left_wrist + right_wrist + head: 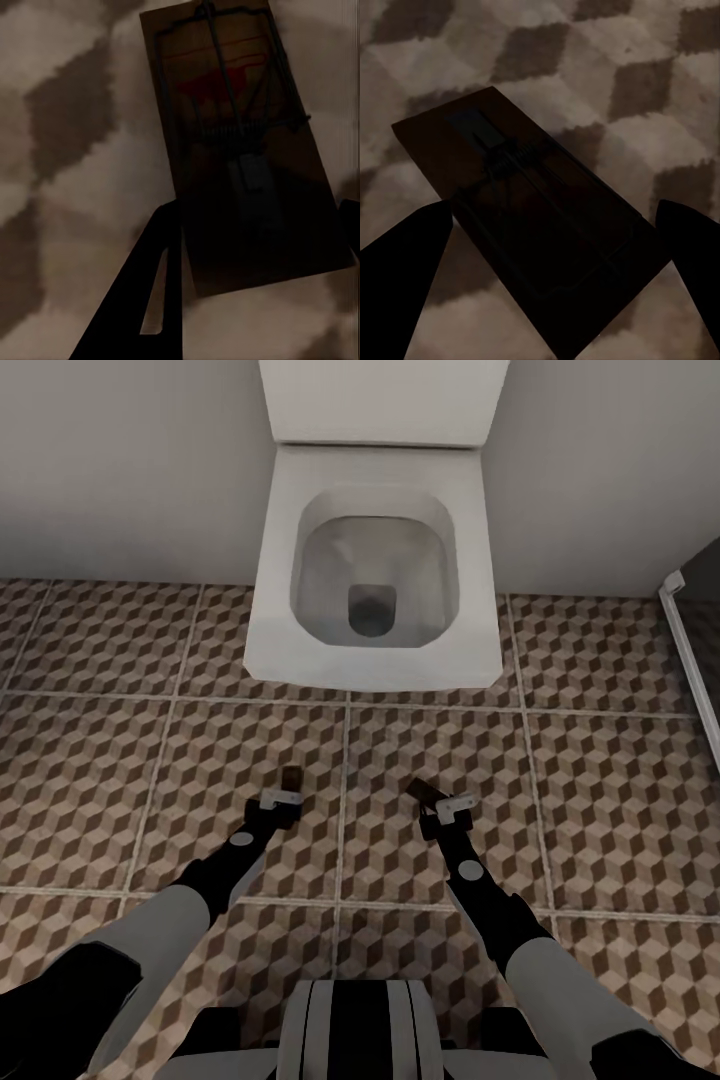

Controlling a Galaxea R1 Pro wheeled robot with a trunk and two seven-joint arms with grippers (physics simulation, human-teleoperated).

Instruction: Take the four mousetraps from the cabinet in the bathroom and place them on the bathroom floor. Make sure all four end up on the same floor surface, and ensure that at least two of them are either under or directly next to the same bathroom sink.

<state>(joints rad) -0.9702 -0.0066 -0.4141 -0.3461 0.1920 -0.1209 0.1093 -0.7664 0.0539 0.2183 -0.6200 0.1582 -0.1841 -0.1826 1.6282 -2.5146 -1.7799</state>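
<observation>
Left gripper (288,782) pinches a mousetrap (240,150) by its edges, low over the bathroom floor (150,750); right gripper (432,798) looks clamped on a second mousetrap (529,221), contact hidden. Both are in front of the toilet (375,560). Judgement: light, stiff thin boards with a fragile wire spring, so grip the long edges at the bare end. Left one's long axis runs roughly out along the fingers; the right one sits diagonally.

White toilet (375,560) against pale wall (120,460), lid up, bowl open. Dark framed panel (695,620) at far right edge.
</observation>
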